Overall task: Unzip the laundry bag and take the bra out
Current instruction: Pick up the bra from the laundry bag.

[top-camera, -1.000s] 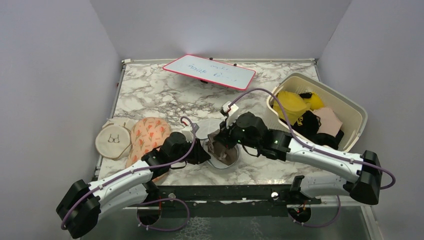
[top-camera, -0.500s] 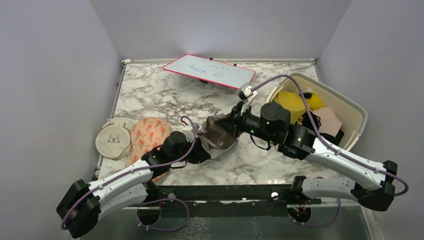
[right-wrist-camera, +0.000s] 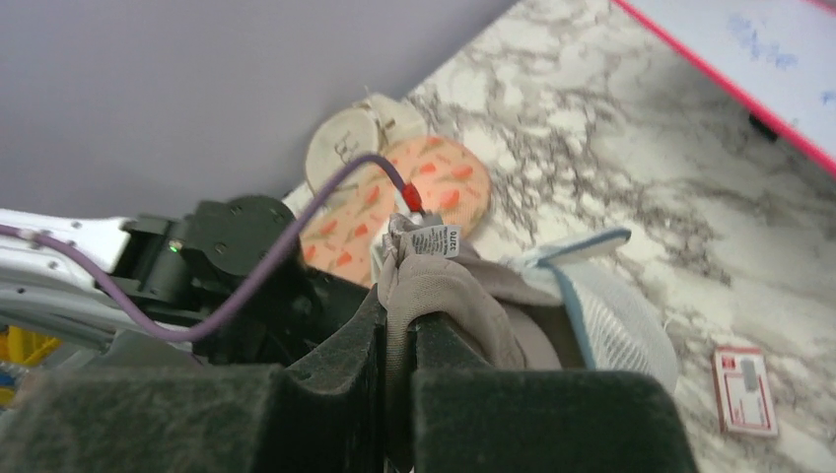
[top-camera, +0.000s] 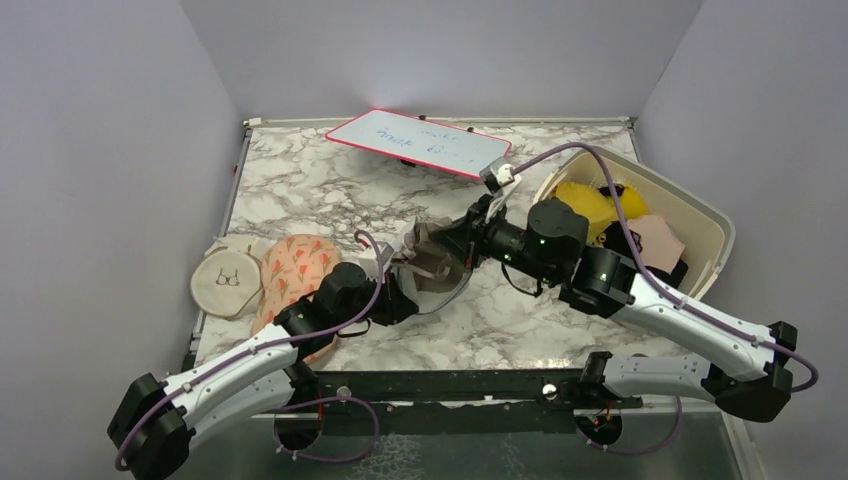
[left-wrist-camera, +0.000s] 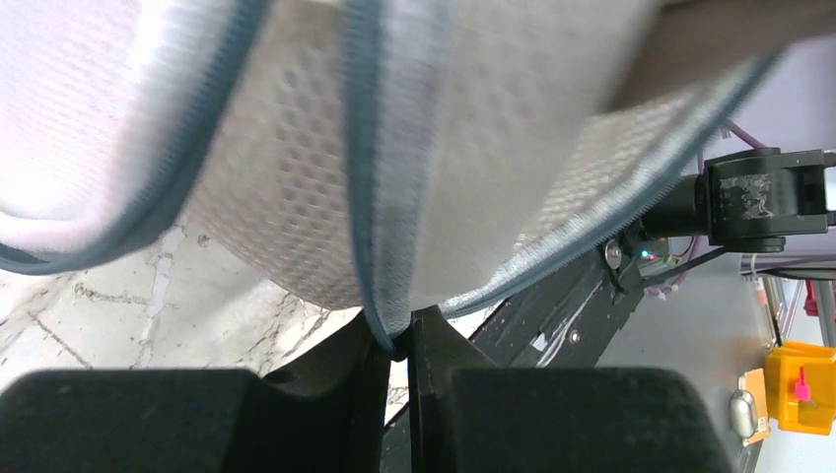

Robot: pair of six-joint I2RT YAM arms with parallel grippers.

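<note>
The laundry bag (top-camera: 436, 291), white mesh with grey-blue zipper trim, lies open and tilted at the table's middle. My left gripper (top-camera: 398, 300) is shut on its trim; the left wrist view shows the trim pinched between the jaws (left-wrist-camera: 396, 340) and the mesh (left-wrist-camera: 296, 148) filling the frame. My right gripper (top-camera: 463, 240) is shut on a fold of a grey-brown soft bra (top-camera: 430, 257) with a white label, held half out of the bag. The right wrist view shows the bra (right-wrist-camera: 449, 291) between the jaws (right-wrist-camera: 399, 330) and the mesh bag (right-wrist-camera: 611, 315) below.
A cream basket (top-camera: 705, 225) at the right holds a mustard-yellow bra (top-camera: 580, 205), black and pink garments. A flat beige pouch (top-camera: 227, 283) and an orange-pink pouch (top-camera: 298, 268) lie at the left. A red-edged whiteboard (top-camera: 420, 143) lies at the back. A small card (right-wrist-camera: 744, 389) lies near the bag.
My right gripper has risen, drawing the grey-brown bra up out of the bag. The bag has tipped and slid left-back with it. My left gripper keeps its hold.
</note>
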